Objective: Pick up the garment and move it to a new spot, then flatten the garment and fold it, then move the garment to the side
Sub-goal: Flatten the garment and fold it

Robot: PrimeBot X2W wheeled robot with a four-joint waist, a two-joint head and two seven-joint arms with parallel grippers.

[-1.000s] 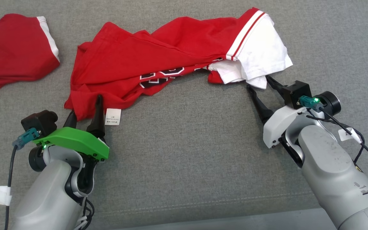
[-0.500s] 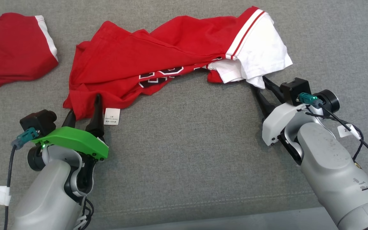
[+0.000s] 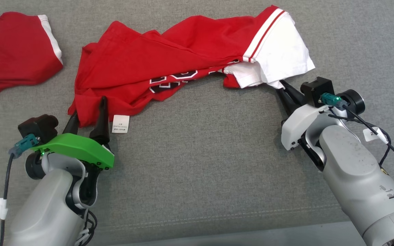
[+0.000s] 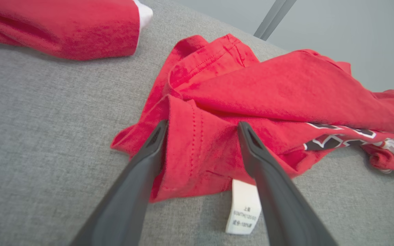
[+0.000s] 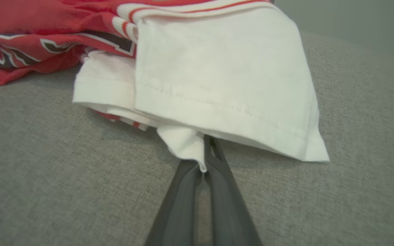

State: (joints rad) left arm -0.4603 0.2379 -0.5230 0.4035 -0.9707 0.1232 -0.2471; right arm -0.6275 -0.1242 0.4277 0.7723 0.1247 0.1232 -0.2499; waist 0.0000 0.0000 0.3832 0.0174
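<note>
Garment [image 3: 169, 58] edge — in right end effector [image 3: 281, 88]

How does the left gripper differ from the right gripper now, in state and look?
The left gripper is open, fingers astride the red hem of the garment; the right gripper is shut on its white sleeve edge. The left gripper has a green cover, the right gripper a white cover. Both have dark fingers and meet the same garment.
</note>
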